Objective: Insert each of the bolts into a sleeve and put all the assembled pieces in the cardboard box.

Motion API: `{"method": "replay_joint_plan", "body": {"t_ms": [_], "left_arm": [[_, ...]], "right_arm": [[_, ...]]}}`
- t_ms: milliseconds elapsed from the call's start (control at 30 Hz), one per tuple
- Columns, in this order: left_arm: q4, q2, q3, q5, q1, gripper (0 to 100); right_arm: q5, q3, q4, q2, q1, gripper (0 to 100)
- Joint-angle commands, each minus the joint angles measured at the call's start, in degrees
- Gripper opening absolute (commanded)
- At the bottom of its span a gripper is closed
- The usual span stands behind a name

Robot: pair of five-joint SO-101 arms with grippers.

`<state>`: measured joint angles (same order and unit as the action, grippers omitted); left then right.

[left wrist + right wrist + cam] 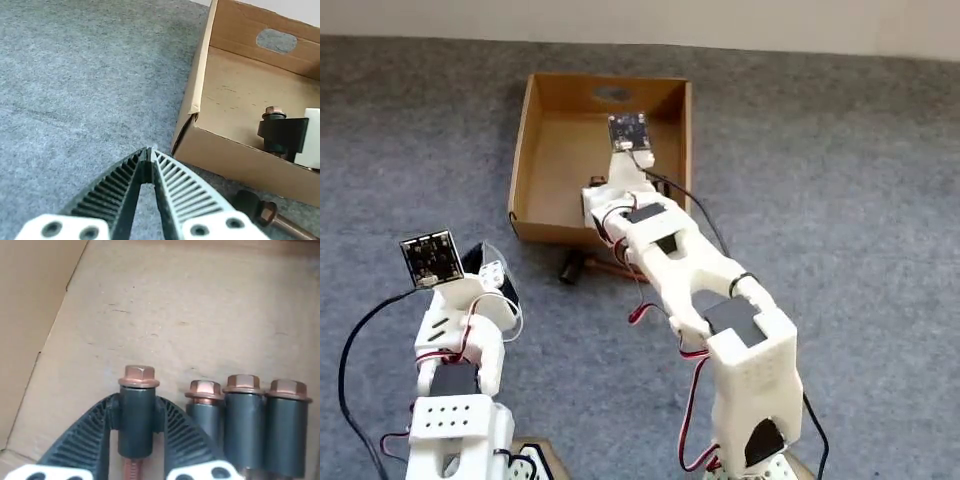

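Right arm: the right arm [720, 300] is stretching from the near edge over the box wall, so that its jaws are hanging inside the box.
Cardboard box: the cardboard box [525, 160] is sitting open-topped on grey carpet [840, 200], enclosing the right jaws and standing just ahead of the left ones.
Left gripper: the left gripper [149, 152] is hovering low over the carpet with its jaws pressed together on nothing, probably parked clear of the working arm.
Right gripper: the right gripper [136, 412] is pinching a dark sleeve [136, 427] round its middle, with the bolt [139, 376] poking its copper head past the fingertips. Clamping the sleeve is likely holding both parts as one.
Assembled pieces: three assembled pieces [245, 425] are sitting side by side just beside the right jaws, heads pointing the same way. The held one is lining up as a fourth.
Loose pair: a loose pair [260, 212] is lying outside the box, just beyond the left jaws. Whether its bolt is seated, I cannot tell.
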<state>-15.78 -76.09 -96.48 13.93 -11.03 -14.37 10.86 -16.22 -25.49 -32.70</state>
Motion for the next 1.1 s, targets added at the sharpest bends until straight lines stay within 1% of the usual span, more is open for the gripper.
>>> {"method": "replay_joint_plan", "body": {"t_ms": [0,133,367,567,667,900,933,1033,1067], "left_arm": [[1.05,-0.13,-1.19,0.35,-0.22,3],[1.05,-0.13,-1.19,0.35,-0.22,3],[1.05,-0.13,-1.19,0.35,-0.22,3],[1.05,-0.13,-1.19,0.35,-0.22,3],[1.05,-0.13,-1.19,0.35,-0.22,3],[1.05,-0.13,-1.19,0.35,-0.22,3],[1.05,-0.13,-1.19,0.35,-0.22,3],[1.05,-0.13,-1.19,0.35,-0.22,3],[1.05,-0.13,-1.19,0.35,-0.22,3]], "right_arm": [[0.62,-2.33,-2.51,0.13,-0.22,1.0],[0.62,-6.99,-9.10,-0.13,-0.22,1.8],[0.62,-14.73,-17.01,-0.04,-0.40,11.8],[0.88,-17.27,-18.15,1.71,-0.04,11.8],[0.97,-18.07,-22.73,6.02,0.57,11.8],[0.70,-17.54,-36.44,20.79,4.00,11.0],[0.70,-17.54,-38.02,22.29,4.35,9.4],[0.88,-17.45,-42.77,26.24,4.62,0.6],[0.70,-17.45,-44.35,27.03,4.35,0.5]]}}
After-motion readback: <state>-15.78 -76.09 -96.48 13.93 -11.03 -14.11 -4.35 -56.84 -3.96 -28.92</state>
